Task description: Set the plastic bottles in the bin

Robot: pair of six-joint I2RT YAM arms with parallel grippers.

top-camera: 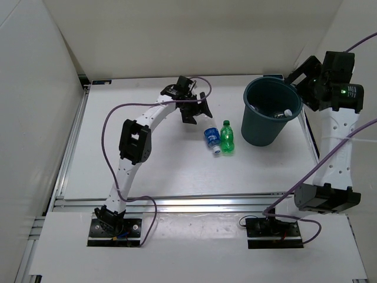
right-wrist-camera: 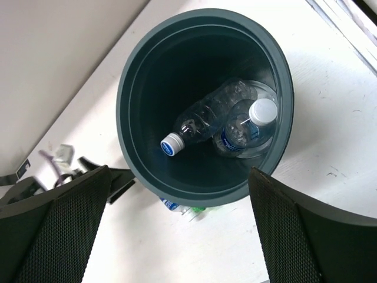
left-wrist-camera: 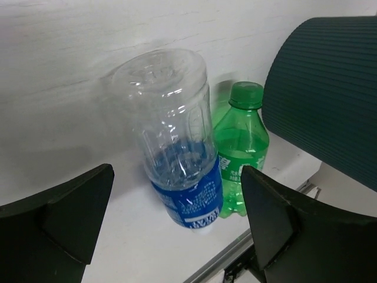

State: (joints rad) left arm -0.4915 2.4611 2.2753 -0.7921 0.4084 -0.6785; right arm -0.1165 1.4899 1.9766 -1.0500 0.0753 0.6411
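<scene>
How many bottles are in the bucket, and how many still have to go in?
Done: two clear bottles lie in the bin. In hand: nothing; the left gripper is open by the clear bottle on the table, the right gripper open over the bin. Left: that bottle and the green bottle beside it.

White table boxed in by plain white walls; aluminium rails along its edges.
</scene>
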